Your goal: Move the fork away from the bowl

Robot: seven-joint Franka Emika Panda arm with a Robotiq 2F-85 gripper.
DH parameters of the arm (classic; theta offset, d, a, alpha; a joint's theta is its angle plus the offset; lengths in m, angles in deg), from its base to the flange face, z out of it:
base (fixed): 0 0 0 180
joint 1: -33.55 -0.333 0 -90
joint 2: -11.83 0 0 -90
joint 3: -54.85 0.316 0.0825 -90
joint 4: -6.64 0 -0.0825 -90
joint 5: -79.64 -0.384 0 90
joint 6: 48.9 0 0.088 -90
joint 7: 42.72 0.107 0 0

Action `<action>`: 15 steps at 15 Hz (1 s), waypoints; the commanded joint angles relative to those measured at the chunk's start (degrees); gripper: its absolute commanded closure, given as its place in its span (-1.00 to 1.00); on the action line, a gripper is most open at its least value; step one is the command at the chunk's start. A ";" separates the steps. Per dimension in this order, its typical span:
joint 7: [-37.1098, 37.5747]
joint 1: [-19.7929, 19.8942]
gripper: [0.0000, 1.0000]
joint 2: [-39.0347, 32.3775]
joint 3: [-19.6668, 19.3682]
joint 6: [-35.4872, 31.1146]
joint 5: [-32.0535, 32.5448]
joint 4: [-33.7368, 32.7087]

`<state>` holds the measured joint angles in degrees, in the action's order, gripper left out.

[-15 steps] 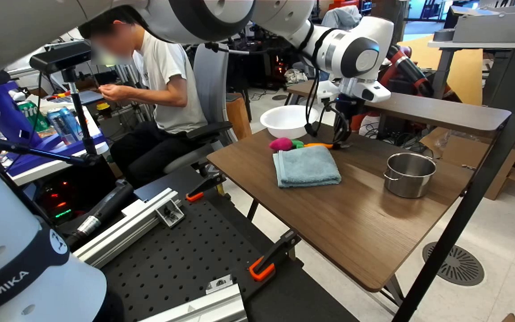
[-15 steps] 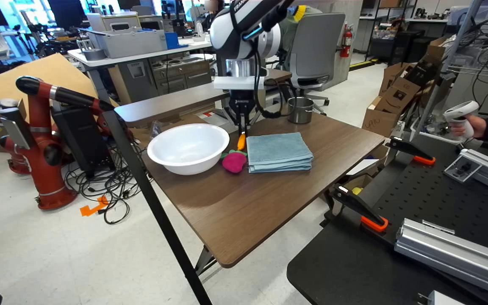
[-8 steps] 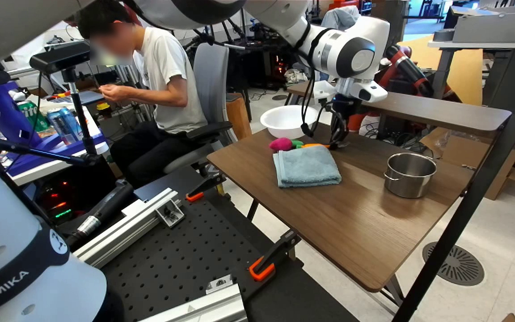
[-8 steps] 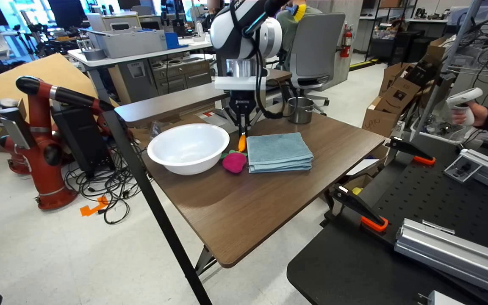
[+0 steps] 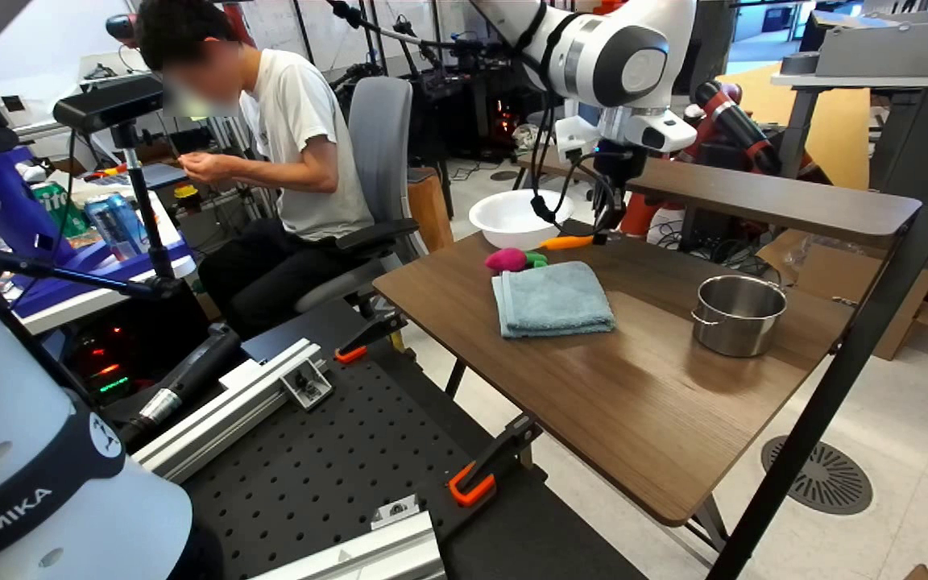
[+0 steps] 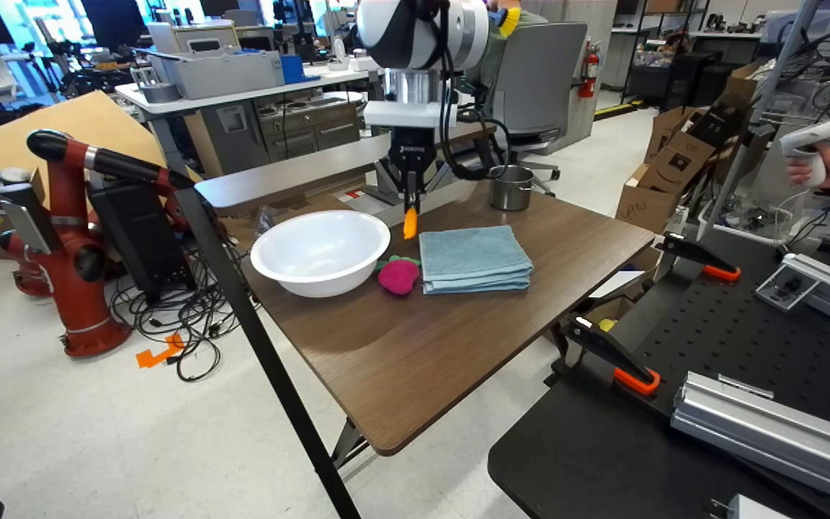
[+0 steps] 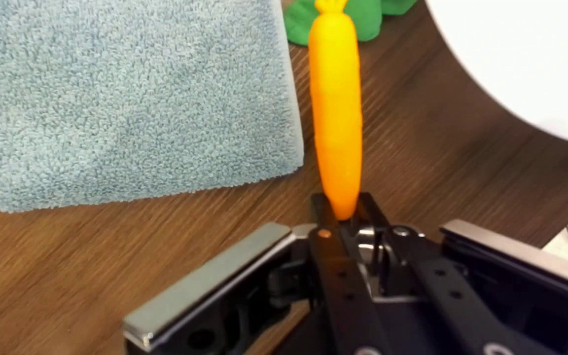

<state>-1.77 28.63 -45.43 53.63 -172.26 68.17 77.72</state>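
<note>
My gripper is shut on one end of an orange carrot-shaped toy. The toy points out from the fingertips, held above the table. It also shows in both exterior views, at the tips of the gripper. No utensil with fork prongs shows; this toy is the only thin orange thing on the table area. The white round bowl stands on the table near the toy, apart from it. In the wrist view the bowl is at the upper right, partly out of frame.
A folded blue towel lies beside the gripper. A pink toy with green leaves lies between bowl and towel. A metal pot stands toward another table end. A raised shelf runs along the table behind the gripper.
My gripper has risen with the orange toy, lifting it off the table beside the towel. The bowl, pink toy, towel and pot have not moved.
</note>
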 commanded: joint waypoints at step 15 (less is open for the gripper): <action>-17.07 8.34 0.92 26.63 -0.48 -25.72 -7.76 50.71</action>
<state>-14.52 34.96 -23.60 52.29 -194.10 63.98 121.97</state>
